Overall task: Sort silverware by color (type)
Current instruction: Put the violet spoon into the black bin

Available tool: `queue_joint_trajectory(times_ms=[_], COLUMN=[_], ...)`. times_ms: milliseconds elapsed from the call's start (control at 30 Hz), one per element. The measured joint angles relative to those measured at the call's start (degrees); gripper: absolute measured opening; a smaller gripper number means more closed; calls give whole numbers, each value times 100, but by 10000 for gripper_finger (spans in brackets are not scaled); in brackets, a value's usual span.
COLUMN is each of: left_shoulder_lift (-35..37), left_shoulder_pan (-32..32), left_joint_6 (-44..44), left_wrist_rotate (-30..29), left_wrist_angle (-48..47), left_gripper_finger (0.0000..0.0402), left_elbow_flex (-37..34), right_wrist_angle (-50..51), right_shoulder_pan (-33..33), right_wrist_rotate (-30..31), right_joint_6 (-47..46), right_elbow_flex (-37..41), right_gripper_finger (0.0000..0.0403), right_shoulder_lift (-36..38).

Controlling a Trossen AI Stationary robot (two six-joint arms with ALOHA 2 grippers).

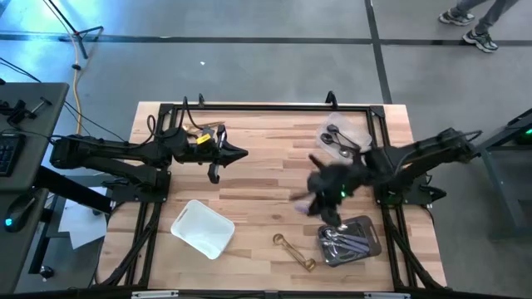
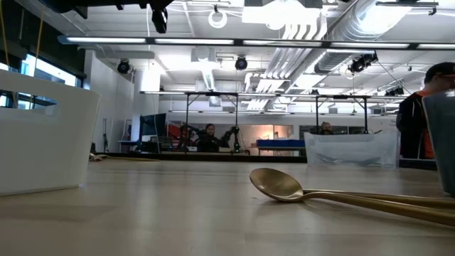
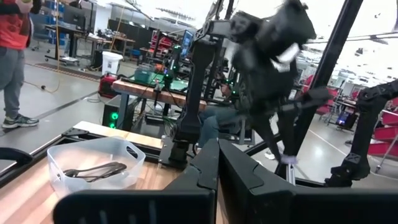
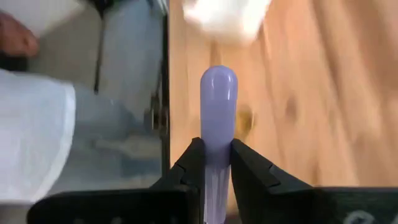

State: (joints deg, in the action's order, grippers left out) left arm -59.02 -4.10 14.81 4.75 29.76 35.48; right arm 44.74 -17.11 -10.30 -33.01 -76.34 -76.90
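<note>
Your right gripper (image 4: 216, 163) is clenched on a smooth lilac utensil handle (image 4: 217, 99), mid-table above bare wood w/ free room around. Left gripper (image 1: 241, 154) is closed, empty, near the back edge. Gold spoons (image 1: 294, 250) lie by the front edge, beside the grey tray (image 1: 371, 233) of silverware; dark spoons sit in the clear tray (image 3: 130, 151)

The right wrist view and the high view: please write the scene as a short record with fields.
right gripper: jaws closed on a lilac utensil handle, above the table's right half
left gripper: jaws shut, empty, waiting at the left rear
white tray: front left, no contents seen
clear tray: rear right, holds dark spoons
grey tray: front right, holds several utensils
gold spoon: loose on the wooden table
</note>
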Motion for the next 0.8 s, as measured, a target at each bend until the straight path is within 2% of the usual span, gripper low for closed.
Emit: queue_joint_trajectory(times_ms=[200,433,567,800], left_shoulder_lift=[0,0,0,0], left_shoulder_pan=[0,0,0,0], left_joint_6=[0,0,0,-2], left_wrist_rotate=[0,-35,-40,-112], left_wrist_angle=[-9,-9,-9,-9], left_gripper_finger=[0,0,0,0], left_elbow_flex=[0,0,0,0], right_wrist_angle=[513,372,211,-239], right_shoulder_pan=[-897,-1567,-1695,-1662], right_wrist_rotate=[-29,-127,-186,-172], right_joint_6=[-1346,-2514,-2732,-2802], right_elbow_flex=[658,1720,2168,2516], right_gripper_finger=[29,34,37,32], right_shoulder_lift=[0,-2,-4,-4])
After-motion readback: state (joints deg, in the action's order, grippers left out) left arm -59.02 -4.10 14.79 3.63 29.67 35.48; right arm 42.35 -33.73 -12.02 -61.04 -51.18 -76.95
